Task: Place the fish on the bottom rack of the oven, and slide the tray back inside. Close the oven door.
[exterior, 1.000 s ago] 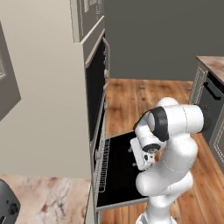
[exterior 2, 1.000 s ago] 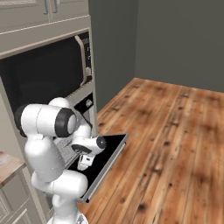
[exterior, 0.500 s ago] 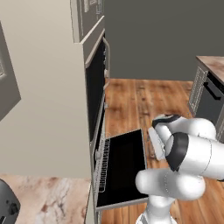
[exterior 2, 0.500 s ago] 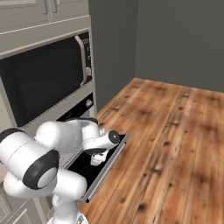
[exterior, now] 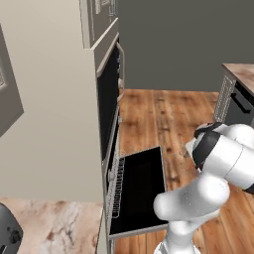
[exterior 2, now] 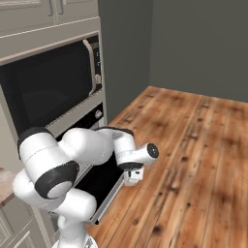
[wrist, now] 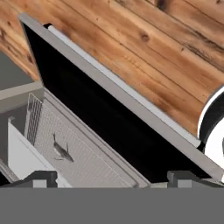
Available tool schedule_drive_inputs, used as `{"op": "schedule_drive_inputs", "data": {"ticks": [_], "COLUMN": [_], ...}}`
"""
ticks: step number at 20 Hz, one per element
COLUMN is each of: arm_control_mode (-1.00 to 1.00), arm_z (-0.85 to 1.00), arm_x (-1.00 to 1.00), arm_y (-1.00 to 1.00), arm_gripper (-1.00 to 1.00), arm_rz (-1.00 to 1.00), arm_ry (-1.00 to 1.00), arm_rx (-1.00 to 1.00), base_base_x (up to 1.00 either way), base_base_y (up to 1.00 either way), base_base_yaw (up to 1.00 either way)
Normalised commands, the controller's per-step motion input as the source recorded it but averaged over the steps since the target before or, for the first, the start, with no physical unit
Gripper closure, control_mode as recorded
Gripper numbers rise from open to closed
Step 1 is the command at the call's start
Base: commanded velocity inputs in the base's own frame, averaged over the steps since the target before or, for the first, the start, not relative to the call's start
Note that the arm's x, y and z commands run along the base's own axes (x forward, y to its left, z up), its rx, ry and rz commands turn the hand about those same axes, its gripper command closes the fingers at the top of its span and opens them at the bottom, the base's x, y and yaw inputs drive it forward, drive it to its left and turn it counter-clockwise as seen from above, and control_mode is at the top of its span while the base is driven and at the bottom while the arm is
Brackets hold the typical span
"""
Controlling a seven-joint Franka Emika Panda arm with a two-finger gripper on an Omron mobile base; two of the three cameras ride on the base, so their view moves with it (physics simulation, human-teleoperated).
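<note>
My hand (wrist: 111, 177) is wide open, fingertips (wrist: 41, 177) set well apart at the bottom of the hand view, and there's nothing between them. I'm looking down past them at the oven door (wrist: 109, 120), folded down flat, black glass up, its long silver-grey handle (wrist: 122, 85) running along the outer edge over the wooden floor (wrist: 144, 39).

And there's the fish (wrist: 61, 151), small and dark grey, lying on the bottom rack (wrist: 74, 151). The wire grid sticks out from the oven over the inner edge of the door, pulled out, not slid in.

From the left base view, my arm (exterior: 218, 163) bends out past the outer end of the open door (exterior: 141, 191), and the rack (exterior: 117, 186) shows as a strip of wires along the door's hinge side, below the oven (exterior: 110, 99) in its beige cabinetry (exterior: 49, 109). A dark rounded thing (exterior: 7, 235) sits on the pale stone counter (exterior: 59, 225) at the lower left; I can't tell what it is.

From the right base view, my hand (exterior 2: 131, 177) hangs just above the door's outer edge, by the floor.
</note>
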Motion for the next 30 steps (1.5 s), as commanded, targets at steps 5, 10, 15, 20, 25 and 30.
{"op": "schedule_drive_inputs", "data": {"ticks": [5,10,15,20,25,30], "arm_control_mode": [-1.00,-1.00,-1.00,-1.00,-1.00,-1.00], "arm_z": [-0.60,-0.77,-0.77,-0.64,-0.38,-0.18], "arm_x": [0.00,0.00,0.00,0.00,0.38,0.54], "arm_y": [-0.97,-0.74,-0.49,-0.03,0.08,0.35], "arm_gripper": [-1.00,-1.00,-1.00,-1.00,-1.00,-1.00], "arm_rz": [0.28,0.28,0.24,0.18,0.17,0.19], "arm_ry": [-0.21,-0.32,-0.38,-0.35,-0.08,0.00], "arm_rx": [0.11,0.23,0.23,0.16,0.18,0.18], "base_base_x": [0.00,0.00,0.00,0.00,0.00,0.00], "base_base_y": [0.00,0.00,0.00,0.00,0.00,0.00], "base_base_yaw": [0.00,0.00,0.00,0.00,0.00,0.00]}}
